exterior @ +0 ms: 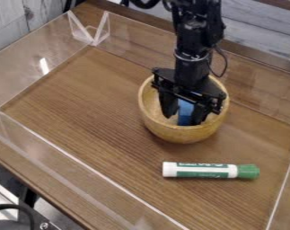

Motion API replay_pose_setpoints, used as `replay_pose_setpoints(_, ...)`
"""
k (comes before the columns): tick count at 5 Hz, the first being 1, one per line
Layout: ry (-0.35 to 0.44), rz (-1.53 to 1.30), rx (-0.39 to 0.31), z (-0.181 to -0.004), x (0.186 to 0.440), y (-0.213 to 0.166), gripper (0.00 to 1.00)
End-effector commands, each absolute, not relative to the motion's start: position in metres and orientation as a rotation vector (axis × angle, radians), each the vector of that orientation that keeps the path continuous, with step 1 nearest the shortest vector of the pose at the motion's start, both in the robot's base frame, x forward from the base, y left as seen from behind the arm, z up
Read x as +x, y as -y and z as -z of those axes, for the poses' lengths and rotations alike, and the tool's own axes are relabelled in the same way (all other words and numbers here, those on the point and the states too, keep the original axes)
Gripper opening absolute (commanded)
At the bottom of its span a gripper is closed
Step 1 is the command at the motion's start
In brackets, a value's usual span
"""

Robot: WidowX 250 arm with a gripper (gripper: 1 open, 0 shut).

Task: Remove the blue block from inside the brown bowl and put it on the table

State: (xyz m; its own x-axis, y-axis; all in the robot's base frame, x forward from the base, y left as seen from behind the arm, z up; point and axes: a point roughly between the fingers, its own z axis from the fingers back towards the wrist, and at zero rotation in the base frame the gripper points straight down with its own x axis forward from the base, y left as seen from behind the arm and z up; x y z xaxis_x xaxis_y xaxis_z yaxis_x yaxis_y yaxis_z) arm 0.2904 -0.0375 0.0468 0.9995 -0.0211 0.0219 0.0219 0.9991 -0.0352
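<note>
The brown bowl (157,124) sits right of the middle of the table (87,99). Inside it the blue block (187,110) stands upright, only a narrow strip showing between the black fingers. My gripper (187,115) points straight down into the bowl, its fingers closing in from both sides of the block, not yet shut on it. The block's base and the fingertips are hidden by the bowl's near wall, so I cannot tell whether the block still rests on the bowl's floor.
A white-and-green marker (211,170) lies flat on the table in front of the bowl. Low clear acrylic walls (57,166) edge the tabletop, and a clear folded stand (90,29) sits at the back left.
</note>
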Motion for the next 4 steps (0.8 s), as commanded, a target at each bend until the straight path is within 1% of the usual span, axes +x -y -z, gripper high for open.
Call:
replay_pose_setpoints(1, 0.051, 0.027, -0.038, -0.0559, 0.2947, 0.0382, 0.0)
replay_pose_setpoints(4, 0.054, 0.028, -0.041, -0.0644, 0.2962, 0.0362, 0.0)
